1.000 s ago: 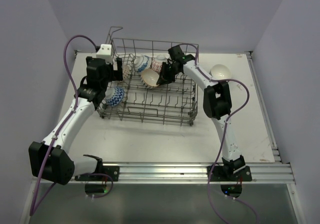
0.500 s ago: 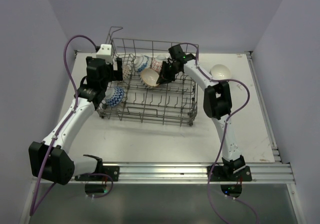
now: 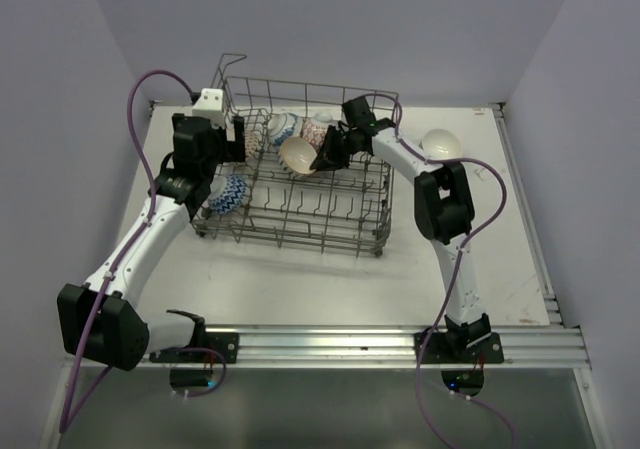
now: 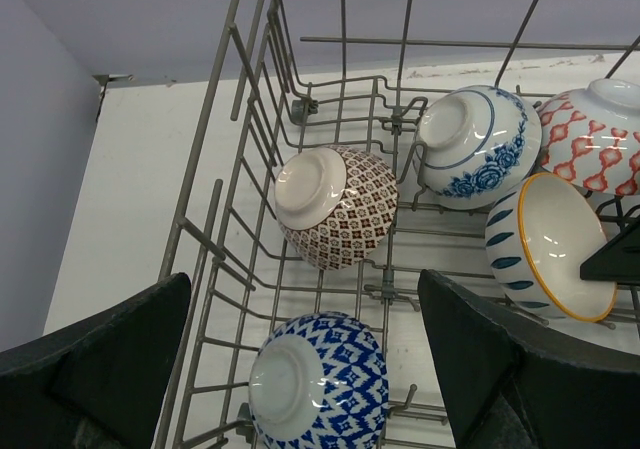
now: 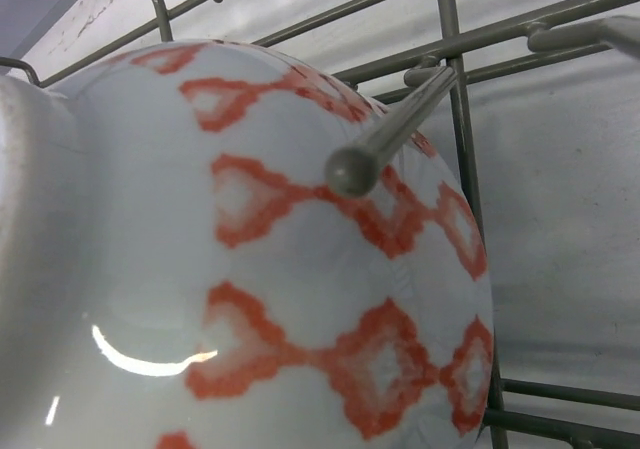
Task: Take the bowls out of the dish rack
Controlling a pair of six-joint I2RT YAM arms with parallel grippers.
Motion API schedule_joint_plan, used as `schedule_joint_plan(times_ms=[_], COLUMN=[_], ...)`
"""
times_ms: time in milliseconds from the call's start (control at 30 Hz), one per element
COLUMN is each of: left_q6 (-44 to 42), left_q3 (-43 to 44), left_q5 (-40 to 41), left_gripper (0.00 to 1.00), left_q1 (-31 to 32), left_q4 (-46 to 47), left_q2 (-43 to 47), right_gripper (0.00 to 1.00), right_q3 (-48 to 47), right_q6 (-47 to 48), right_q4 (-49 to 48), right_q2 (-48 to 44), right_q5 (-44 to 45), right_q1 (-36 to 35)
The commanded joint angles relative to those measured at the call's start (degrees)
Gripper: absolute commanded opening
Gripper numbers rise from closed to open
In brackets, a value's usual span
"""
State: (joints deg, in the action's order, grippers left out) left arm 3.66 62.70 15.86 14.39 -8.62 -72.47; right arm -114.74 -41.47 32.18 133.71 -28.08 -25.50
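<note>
The grey wire dish rack (image 3: 300,241) stands mid-table. My left gripper (image 3: 247,139) hangs open over its left end, fingers (image 4: 105,364) spread above a blue-and-white diamond bowl (image 4: 320,384). Beyond it lie a brown patterned bowl (image 4: 335,207), a blue floral bowl (image 4: 472,147) and a red patterned bowl (image 4: 600,134). My right gripper (image 3: 323,154) reaches in from the right and is shut on the rim of a blue-striped, yellow-rimmed bowl (image 3: 297,153), tilted on its side. The right wrist view is filled by the red patterned bowl (image 5: 300,299); its own fingers are hidden.
A plain white bowl (image 3: 441,145) sits upright on the table, right of the rack. Upright tines (image 5: 352,172) and the rack's tall wire walls (image 4: 255,69) surround the bowls. A raised wire handle (image 3: 228,64) stands at the back-left corner.
My right gripper and the yellow-rimmed bowl have shifted slightly up and left, and the right elbow swung outward. The left arm has not moved.
</note>
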Motion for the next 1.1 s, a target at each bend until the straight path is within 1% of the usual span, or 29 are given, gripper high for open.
schedule_joint_plan(times_ms=[0,167,433,567,633,733,767,833,933,1000,1067], left_q6=[0.03,0.03,0.03,0.03,0.12,0.12,-0.06,-0.06,-0.06,0.03,0.12], left_q3=[2.69,2.78,2.87,2.78,2.87,2.96,2.96,3.05,3.05,3.13,3.22], left_q5=[-0.04,-0.12,-0.12,-0.04,-0.12,-0.04,-0.04,0.05,0.05,-0.12,-0.30], left_gripper=[1.00,1.00,1.00,1.00,1.00,1.00,1.00,1.00,1.00,1.00,1.00], left_q1=[0.29,0.37,0.28,0.37,0.28,0.28,0.28,0.28,0.28,0.28,0.28], left_q4=[0.54,0.36,0.36,0.45,0.27,0.27,0.19,0.10,0.19,0.01,-0.16], left_q2=[1.28,1.28,1.28,1.28,1.19,1.28,1.19,1.19,1.01,0.75,0.57], right_gripper=[0.00,0.00,0.00,0.00,0.00,0.00,0.00,0.00,0.00,0.00,0.00], right_q3=[2.23,4.26,7.51,6.64,5.06,3.73,4.25,4.87,6.10,7.86,8.91], right_q6=[-2.91,-2.82,-2.74,-1.60,0.94,2.10,1.92,2.18,4.28,5.17,5.88], right_q4=[-6.43,-8.98,-12.14,-11.98,-10.22,-6.18,-5.99,-5.21,-2.67,-2.04,-1.34], right_q2=[-5.92,-8.20,-12.33,-15.05,-17.68,-20.93,-21.56,-23.05,-24.28,-26.48,-28.93], right_q5=[-8.49,-9.28,-7.52,-9.19,-7.53,-5.51,-5.59,-5.76,-6.29,-4.89,-2.96], right_q1=[-1.75,-1.75,-1.66,-1.58,-1.31,0.79,2.89,4.92,10.44,12.74,16.69])
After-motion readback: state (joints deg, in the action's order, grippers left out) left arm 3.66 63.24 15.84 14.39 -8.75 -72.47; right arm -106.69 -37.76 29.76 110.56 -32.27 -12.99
